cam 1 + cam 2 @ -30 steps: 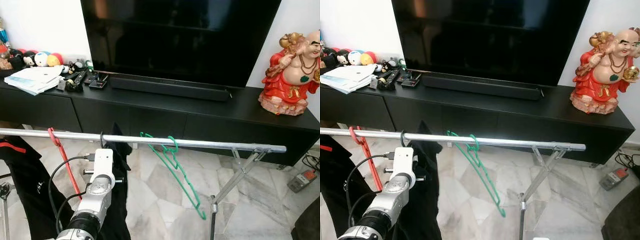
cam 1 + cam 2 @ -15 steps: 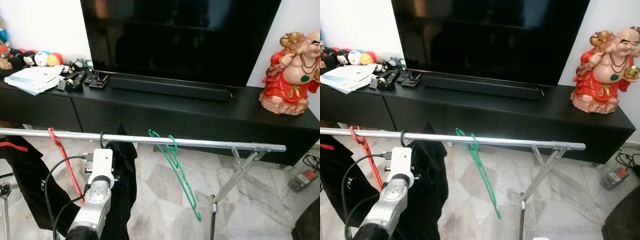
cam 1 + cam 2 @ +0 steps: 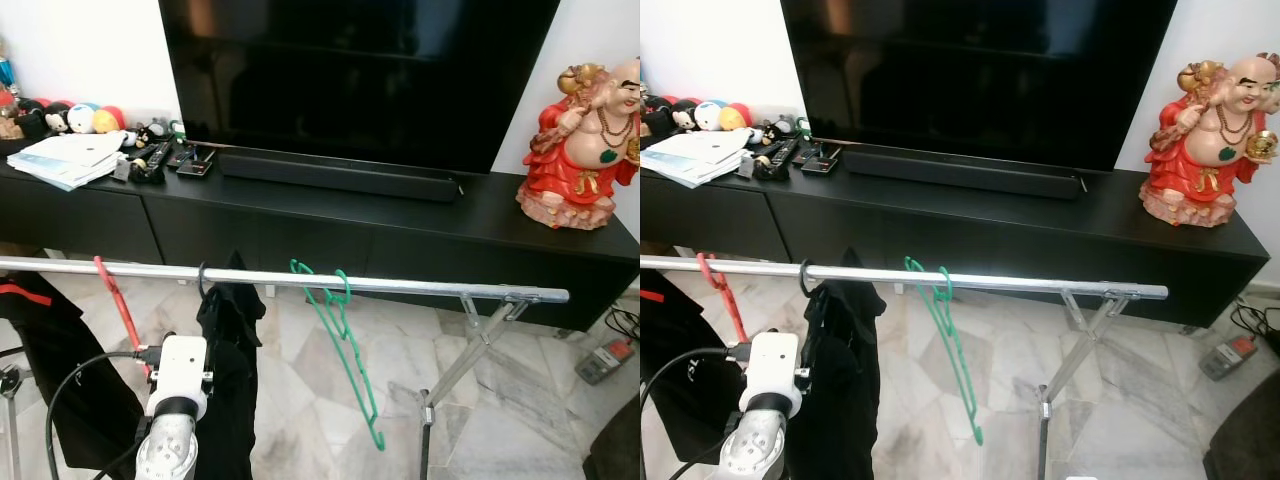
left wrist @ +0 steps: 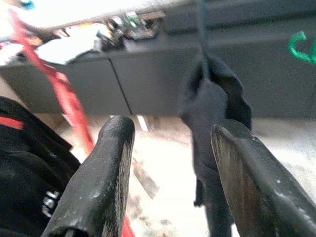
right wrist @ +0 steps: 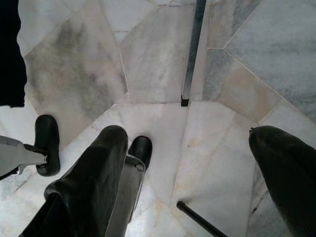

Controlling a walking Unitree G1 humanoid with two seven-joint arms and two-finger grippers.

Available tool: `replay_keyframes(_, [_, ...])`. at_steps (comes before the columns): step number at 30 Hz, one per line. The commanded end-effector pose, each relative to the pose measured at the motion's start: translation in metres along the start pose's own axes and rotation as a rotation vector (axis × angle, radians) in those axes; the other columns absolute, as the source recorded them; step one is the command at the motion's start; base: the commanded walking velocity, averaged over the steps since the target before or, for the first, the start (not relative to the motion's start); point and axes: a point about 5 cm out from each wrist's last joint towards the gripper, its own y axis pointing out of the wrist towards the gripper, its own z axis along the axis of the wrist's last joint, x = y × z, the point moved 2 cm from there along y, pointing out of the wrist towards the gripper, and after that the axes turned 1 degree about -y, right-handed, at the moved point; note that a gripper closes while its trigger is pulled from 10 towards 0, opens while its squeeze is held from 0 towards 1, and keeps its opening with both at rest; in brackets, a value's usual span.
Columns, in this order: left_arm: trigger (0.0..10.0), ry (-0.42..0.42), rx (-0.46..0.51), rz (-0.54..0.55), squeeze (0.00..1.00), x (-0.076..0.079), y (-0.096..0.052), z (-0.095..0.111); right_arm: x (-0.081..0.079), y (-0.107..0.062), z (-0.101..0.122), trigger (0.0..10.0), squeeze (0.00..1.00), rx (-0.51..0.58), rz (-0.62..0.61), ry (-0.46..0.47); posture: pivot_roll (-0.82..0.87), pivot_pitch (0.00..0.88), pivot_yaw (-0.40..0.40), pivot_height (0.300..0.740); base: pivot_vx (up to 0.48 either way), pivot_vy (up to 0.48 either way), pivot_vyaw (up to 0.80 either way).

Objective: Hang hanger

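A green hanger (image 3: 347,355) hangs by its hook on the silver rail (image 3: 430,288), tilted, near the rail's middle. To its left a black garment (image 3: 230,380) hangs on the rail, and a red hanger (image 3: 118,305) hangs further left. My left arm's white wrist block (image 3: 180,365) sits low, below the rail and beside the black garment. In the left wrist view my left gripper (image 4: 173,128) is open and holds nothing, facing the black garment (image 4: 212,98) with the red hanger (image 4: 64,89) beside it. My right gripper (image 5: 190,136) is open, pointing down at the marble floor.
A black TV cabinet (image 3: 500,215) with a large TV and a soundbar stands behind the rail, with a red statue (image 3: 580,150) at its right end. The rack's angled leg (image 3: 470,350) is at the right. A power strip (image 3: 605,360) lies on the floor. Rack wheels (image 5: 47,143) are near my right gripper.
My left arm has drawn up and back from the rail. The green hanger has swung and hangs closer to vertical, and the black garment has swayed.
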Motion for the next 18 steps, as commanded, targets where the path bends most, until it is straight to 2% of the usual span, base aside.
replay_keyframes(1, [10.0,-0.009,0.028,0.030,0.00,-0.005,-0.005,0.005,0.003,-0.001,-0.003,10.0,0.00,-0.012,-0.003,-0.008,0.07,0.000,-0.024,0.740,0.000,0.000,0.00])
replay_keyframes(7, [10.0,-0.024,-0.021,0.042,0.00,-0.011,-0.012,-0.005,0.002,-0.001,-0.003,10.0,0.00,-0.020,-0.005,-0.052,0.06,0.000,-0.005,0.740,0.000,0.000,0.00])
replay_keyframes(13, [10.0,-0.022,-0.027,0.047,0.00,-0.016,-0.008,-0.006,-0.002,0.000,-0.004,10.0,0.00,-0.038,0.026,-0.110,0.05,0.000,0.010,0.740,0.000,0.000,0.71])
replay_keyframes(18, [10.0,-0.033,-0.028,0.062,0.00,-0.019,-0.006,-0.006,-0.005,0.000,-0.006,10.0,0.00,-0.047,0.034,-0.115,0.06,0.000,0.015,0.740,0.000,0.000,0.80])
